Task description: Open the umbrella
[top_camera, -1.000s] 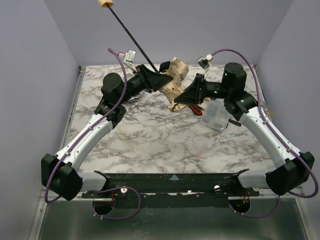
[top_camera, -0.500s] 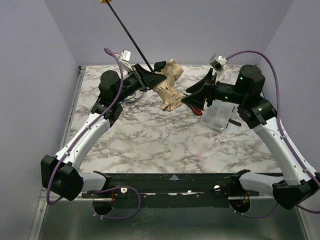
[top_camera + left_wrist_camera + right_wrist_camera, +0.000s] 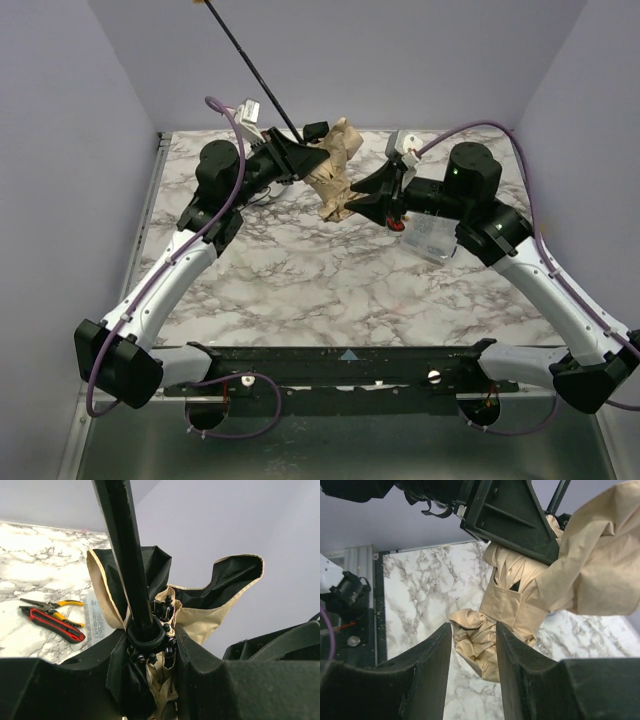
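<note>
Top external view: left gripper (image 3: 318, 160) clamped on umbrella (image 3: 335, 180) above surface's (image 3: 300, 285) far edge, shaft slanting upward. Right gripper (image 3: 358, 200) straddles a fabric fold; pinch unclear.

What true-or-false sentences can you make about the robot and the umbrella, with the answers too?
1. The umbrella is fully open. False: its fabric hangs bunched and folded.
2. The left gripper holds the umbrella. True.
3. The shaft points straight down. False: it slants upward.
4. Pliers lie on the table. True.
5. The fabric is blue. False: it is tan outside and black inside.
</note>
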Robot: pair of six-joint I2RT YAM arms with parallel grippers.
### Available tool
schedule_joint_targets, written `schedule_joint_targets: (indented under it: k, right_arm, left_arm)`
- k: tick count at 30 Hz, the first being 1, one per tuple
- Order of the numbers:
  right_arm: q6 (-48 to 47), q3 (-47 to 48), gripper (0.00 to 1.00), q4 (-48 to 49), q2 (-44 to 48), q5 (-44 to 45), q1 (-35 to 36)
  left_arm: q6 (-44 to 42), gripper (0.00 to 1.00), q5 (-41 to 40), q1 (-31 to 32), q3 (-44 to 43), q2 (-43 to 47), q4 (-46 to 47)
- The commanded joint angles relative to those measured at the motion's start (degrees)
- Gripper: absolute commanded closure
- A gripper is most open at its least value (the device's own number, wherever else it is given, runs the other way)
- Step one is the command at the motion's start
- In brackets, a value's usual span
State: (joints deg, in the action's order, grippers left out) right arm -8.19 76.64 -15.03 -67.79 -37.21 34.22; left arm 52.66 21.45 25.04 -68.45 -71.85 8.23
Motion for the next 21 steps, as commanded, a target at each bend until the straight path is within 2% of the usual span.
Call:
schedule_joint_targets:
  k: [1,11,21]
  right_arm:
    - [-9.9,-2.8,0.58,6.5,2.4,5.5,3.0]
    - [-12.2,-5.6,0.60,11.1,2.5,12.2,5.6]
    - [-14.5,-5.0,0.62,10.4,0.2,12.3,8.1]
  left_arm:
    - [-2.9,1.00,0.0,1.2,1.2,4.4,8.1]
    - [-3.9,1.00,-0.3,2.3,2.3,5.1,8.6]
    - [-4.6,1.00,-0.7,2.8,1.4,4.2,7.8]
